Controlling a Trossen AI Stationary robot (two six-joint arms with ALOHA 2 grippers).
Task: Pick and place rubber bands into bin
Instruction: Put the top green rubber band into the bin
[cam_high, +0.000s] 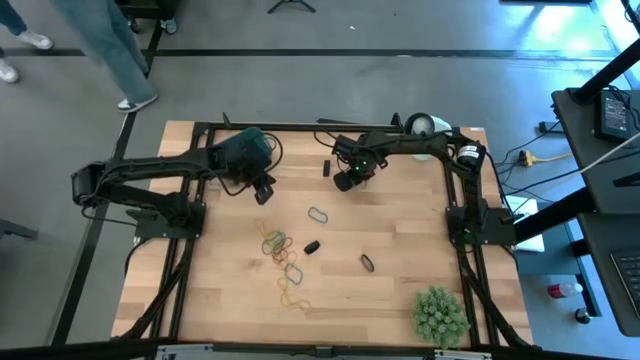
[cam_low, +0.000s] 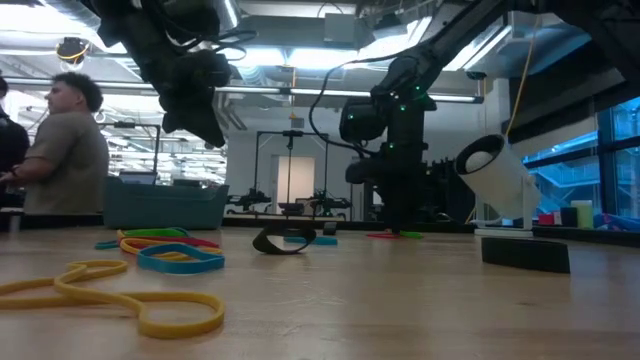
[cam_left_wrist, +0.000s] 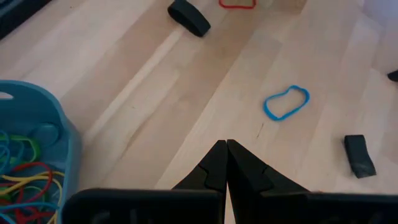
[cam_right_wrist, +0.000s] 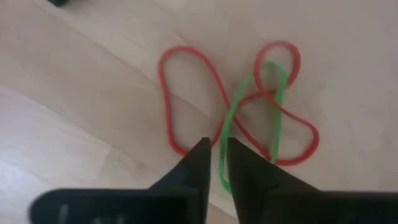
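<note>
A red rubber band (cam_right_wrist: 186, 93) and a green rubber band (cam_right_wrist: 273, 112) lie tangled flat on the wooden table. My right gripper (cam_right_wrist: 214, 149) points down at them, its fingers nearly together over the green strand; in the high view it stands at the table's far middle (cam_high: 344, 183). The teal bin (cam_left_wrist: 37, 130), holding several coloured bands, sits at the far left (cam_high: 245, 148). My left gripper (cam_left_wrist: 227, 146) is shut and empty beside the bin (cam_high: 264, 195), above the table. My right gripper comes from above, pointing down, and has a strand of the green band (cam_right_wrist: 222, 173) between its two fingertips. The band lies slack on the table, looped through the red band. Whether the red strand (cam_right_wrist: 210, 127) at the fingertips is caught too, I cannot tell.
Loose bands lie mid-table: a blue one (cam_high: 318, 214), a coloured heap (cam_high: 275, 242), yellow ones (cam_high: 293, 295) and black ones (cam_high: 312, 246) (cam_high: 367, 262). A spiky green ball (cam_high: 440, 315) sits near right, a white cup (cam_high: 420, 125) far right. A person stands beyond the table (cam_low: 70, 150).
</note>
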